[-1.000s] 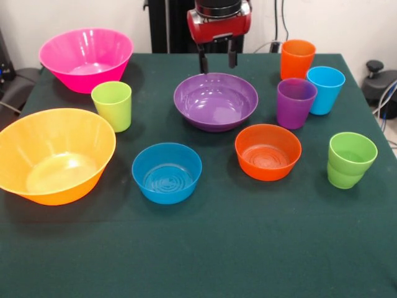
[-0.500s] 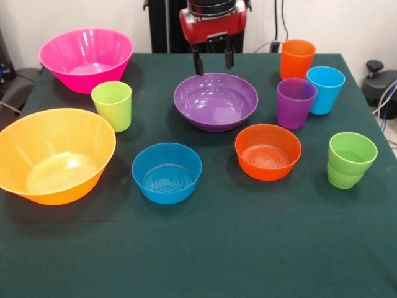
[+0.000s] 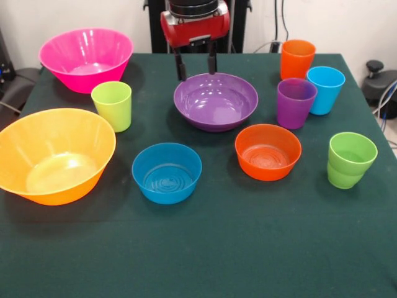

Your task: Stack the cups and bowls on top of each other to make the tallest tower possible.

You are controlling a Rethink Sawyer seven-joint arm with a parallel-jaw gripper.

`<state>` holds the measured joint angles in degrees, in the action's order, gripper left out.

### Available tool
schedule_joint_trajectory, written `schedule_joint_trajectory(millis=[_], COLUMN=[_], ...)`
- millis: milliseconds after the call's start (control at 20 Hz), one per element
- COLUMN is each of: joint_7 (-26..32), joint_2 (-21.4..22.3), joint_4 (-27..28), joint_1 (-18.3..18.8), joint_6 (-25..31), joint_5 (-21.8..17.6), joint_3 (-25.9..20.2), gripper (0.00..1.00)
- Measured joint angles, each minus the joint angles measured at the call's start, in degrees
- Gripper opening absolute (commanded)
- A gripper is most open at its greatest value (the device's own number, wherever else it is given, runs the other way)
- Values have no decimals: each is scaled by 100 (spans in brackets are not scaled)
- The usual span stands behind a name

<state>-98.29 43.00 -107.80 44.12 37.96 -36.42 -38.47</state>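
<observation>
A: Where's the gripper?
B: Above the far rim of the purple bowl, jaws spread and empty; I can't quite tell its height.
A: Anything stacked?
B: Yes, what looks like two green cups nested at the right. The lime-yellow cup and blue bowl stand apart on the tabletop, the cup between the pink bowl and yellow-orange bowl.

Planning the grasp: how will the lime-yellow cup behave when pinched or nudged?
The lime-yellow cup looks like thin smooth plastic, so probably light and a bit slippery. Upright and taller than wide, it may tip if pushed high. Tapered walls could let it slide downward.
</observation>
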Motion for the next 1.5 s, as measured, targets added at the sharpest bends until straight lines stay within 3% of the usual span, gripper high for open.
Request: schedule_joint_trajectory(millis=[800,1500], joint_7=[0,4], joint_2=[-44,-365], joint_4=[1,1], joint_1=[181,241], joint_6=[1,0], joint_5=[-733,-1346], joint_3=[-116,-142], gripper=[100,100])
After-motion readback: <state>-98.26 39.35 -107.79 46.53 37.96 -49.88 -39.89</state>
